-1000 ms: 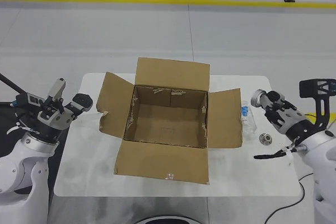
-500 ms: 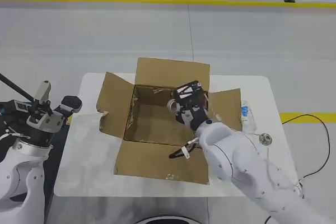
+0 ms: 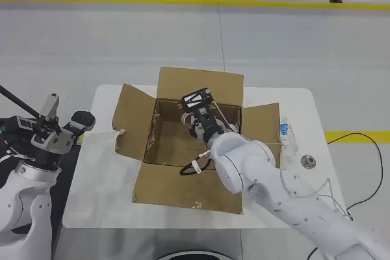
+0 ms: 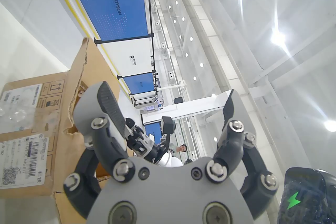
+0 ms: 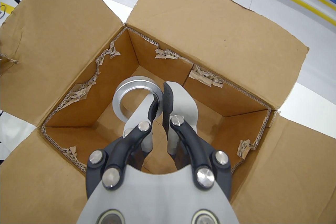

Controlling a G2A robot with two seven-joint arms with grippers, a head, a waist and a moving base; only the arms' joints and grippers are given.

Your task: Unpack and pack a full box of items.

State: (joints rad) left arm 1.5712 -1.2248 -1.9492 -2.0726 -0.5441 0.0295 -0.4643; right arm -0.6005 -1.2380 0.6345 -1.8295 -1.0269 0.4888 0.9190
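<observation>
Since half a second ago the right arm has been carried further across the open brown cardboard box [image 3: 201,84], from over its right-hand side to near the middle of its far wall, while a full second ago it was held out beyond the table's right edge; the left arm has hardly been shifted in the last half second. The right gripper [image 5: 160,99] is seen clamped on the band of a silver metal ring [image 5: 132,82], one pad set inside the hole and the other pressed against the outer face. The ring [image 3: 188,119] is held within the box's opening, close to the far wall and a little left of its middle; how deep it hangs cannot be told. Bare cardboard floor is seen beneath and around it, with the widest stretch lying toward the near and right walls. All four flaps are folded outward, and the rim is lined with torn corrugated edges and loose paper shreds. The box is set at the middle of a white rounded table [image 3: 104,195], with wide strips of tabletop left on its left and right. A clear plastic bottle [image 3: 285,133] is laid just beside the right flap's edge, and a small round metal part [image 3: 306,160] is placed near it, apart from the box. The left gripper [image 4: 168,96] is held with its fingers spread wide, off the table's left edge, well apart from the left flap.
</observation>
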